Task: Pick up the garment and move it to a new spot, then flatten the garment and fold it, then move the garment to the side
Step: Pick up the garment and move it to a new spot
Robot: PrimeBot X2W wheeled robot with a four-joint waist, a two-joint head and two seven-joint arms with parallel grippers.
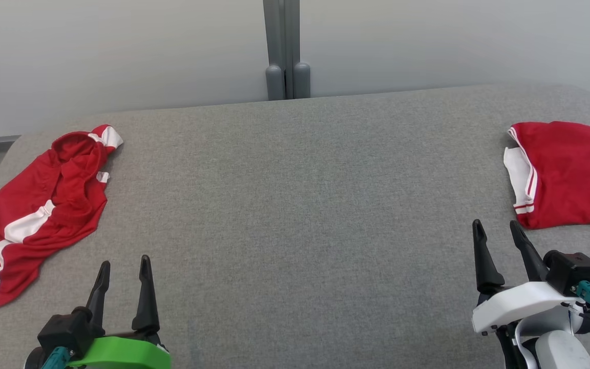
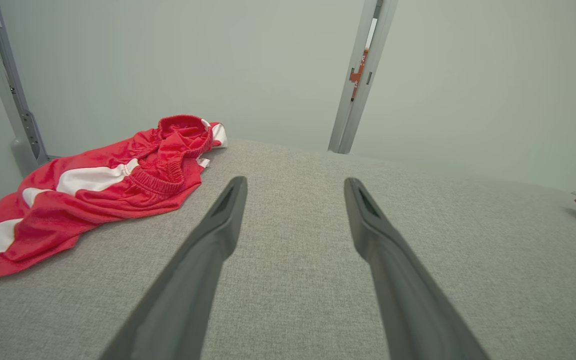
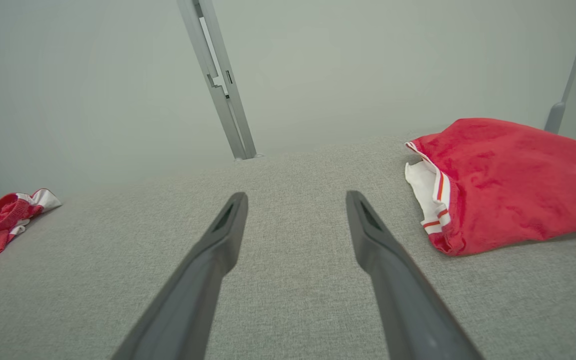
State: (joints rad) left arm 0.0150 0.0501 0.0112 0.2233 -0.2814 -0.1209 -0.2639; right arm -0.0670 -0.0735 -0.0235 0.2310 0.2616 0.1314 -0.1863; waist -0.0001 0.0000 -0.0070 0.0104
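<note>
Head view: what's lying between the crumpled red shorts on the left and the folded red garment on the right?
Nothing. The head view shows just bare grey fabric surface between the crumpled red shorts and the folded red garment.

A worktop [image 1: 295, 215] covered in grey woven fabric is spread across the foreground, its far corners rounded. Behind it, pale, plain wall panels [image 1: 121, 56] are set, lit softly and evenly. The panels are joined at the middle by a grey upright post [image 1: 281, 41], which is flanked at the worktop's far edge by two rounded feet [image 1: 274, 82]. In the left wrist view a second grey post [image 2: 5, 85] is shown at the left edge, and something orange [image 2: 358, 70] is glimpsed within the middle post's gap.
</note>
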